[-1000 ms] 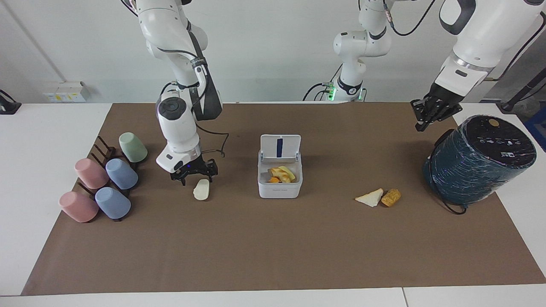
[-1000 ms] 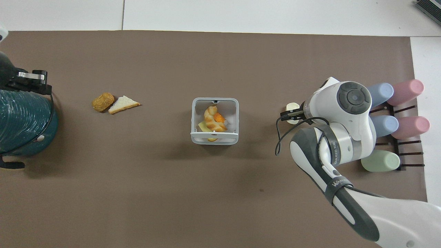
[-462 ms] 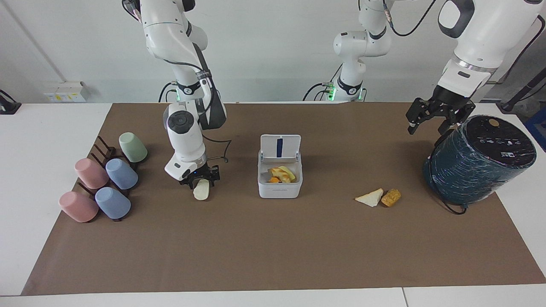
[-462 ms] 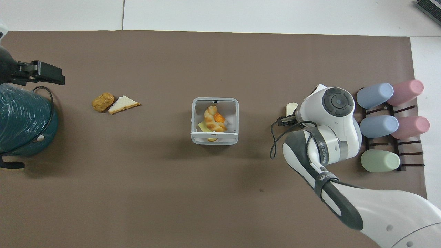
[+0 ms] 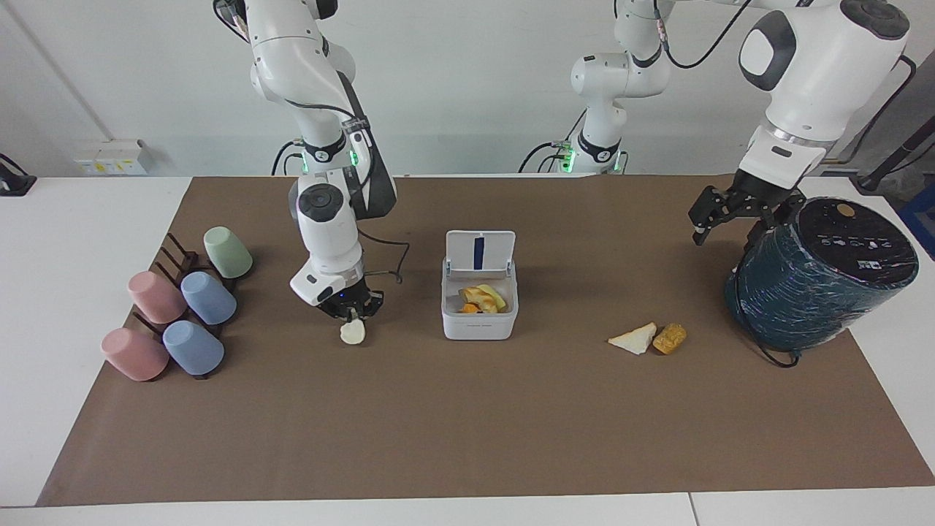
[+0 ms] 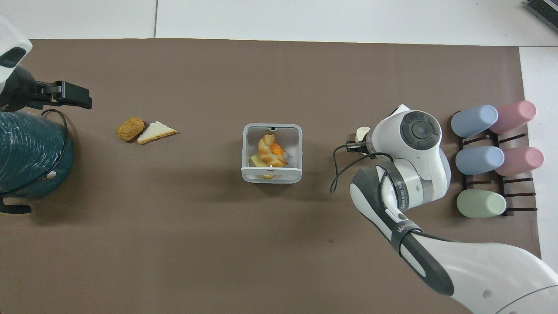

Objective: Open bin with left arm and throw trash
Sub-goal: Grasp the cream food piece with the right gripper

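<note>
Bin (image 5: 478, 307), lid up, scraps inside; right gripper (image 5: 352, 311) clenched on cream lump (image 5: 352, 332) beside bin — carry-and-drop over bin judged next; left gripper (image 5: 730, 212) released, waiting well apart.

In the overhead view, most of the cream lump (image 6: 362, 133) is covered by the right arm (image 6: 412, 144). The teal cylinder (image 6: 30, 152) is cut off by the frame edge. The bin's deeper contents are hidden by the scraps on top.
</note>
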